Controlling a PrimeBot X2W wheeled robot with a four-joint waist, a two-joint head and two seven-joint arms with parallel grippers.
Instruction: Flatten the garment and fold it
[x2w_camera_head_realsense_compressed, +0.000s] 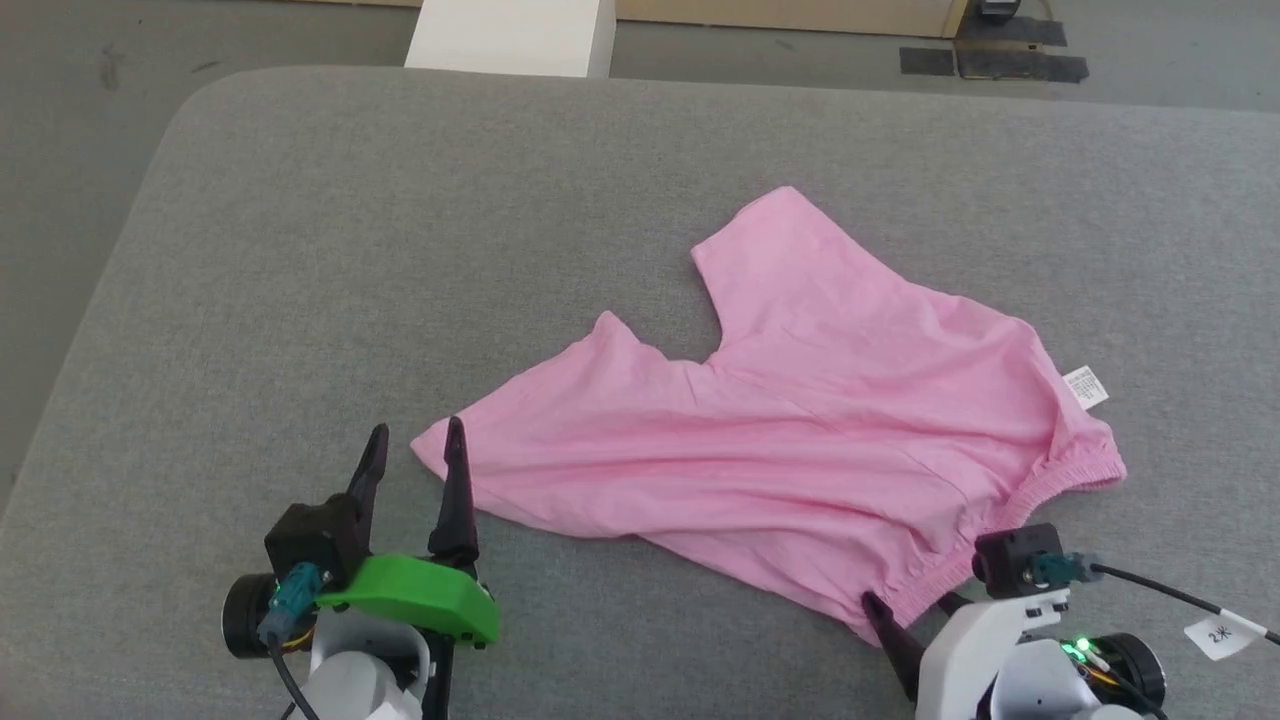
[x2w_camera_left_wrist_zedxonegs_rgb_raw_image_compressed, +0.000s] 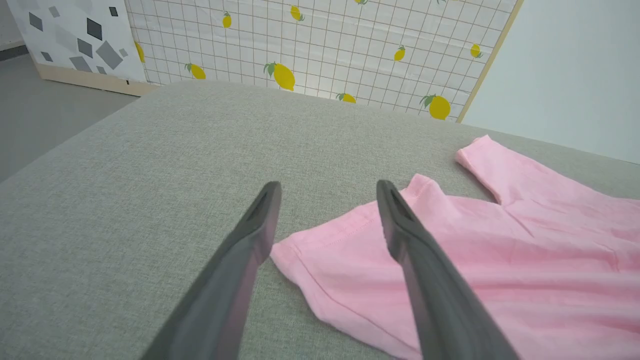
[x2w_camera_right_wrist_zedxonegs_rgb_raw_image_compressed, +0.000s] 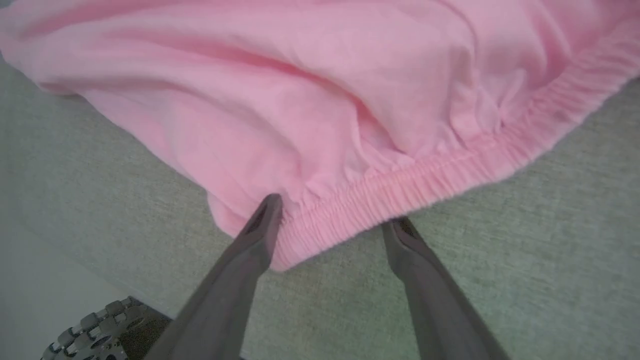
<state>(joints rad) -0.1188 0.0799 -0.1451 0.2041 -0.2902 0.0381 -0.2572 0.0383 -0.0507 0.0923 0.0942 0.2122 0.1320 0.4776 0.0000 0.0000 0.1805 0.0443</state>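
The pink garment (x2w_camera_head_realsense_compressed: 800, 430) lies spread but wrinkled on the grey table (x2w_camera_head_realsense_compressed: 400, 250), its white label tag (x2w_camera_head_realsense_compressed: 1086, 387) at the right side. My left gripper (x2w_camera_head_realsense_compressed: 415, 432) stands open at the garment's left corner. In the left wrist view that corner of the garment (x2w_camera_left_wrist_zedxonegs_rgb_raw_image_compressed: 475, 260) lies below the open left gripper (x2w_camera_left_wrist_zedxonegs_rgb_raw_image_compressed: 328, 187), nothing pinched. My right gripper (x2w_camera_head_realsense_compressed: 905, 600) is open at the gathered elastic edge near the table's front. In the right wrist view the ruffled hem of the garment (x2w_camera_right_wrist_zedxonegs_rgb_raw_image_compressed: 325, 100) sits between the spread fingers of the right gripper (x2w_camera_right_wrist_zedxonegs_rgb_raw_image_compressed: 334, 212), unpinched.
A white box (x2w_camera_head_realsense_compressed: 510, 35) stands beyond the table's far edge, with black mats (x2w_camera_head_realsense_compressed: 1000, 60) on the floor at the far right. A lemon-print panel (x2w_camera_left_wrist_zedxonegs_rgb_raw_image_compressed: 325, 45) rises behind the table. Bare grey cloth stretches to the garment's left and far side.
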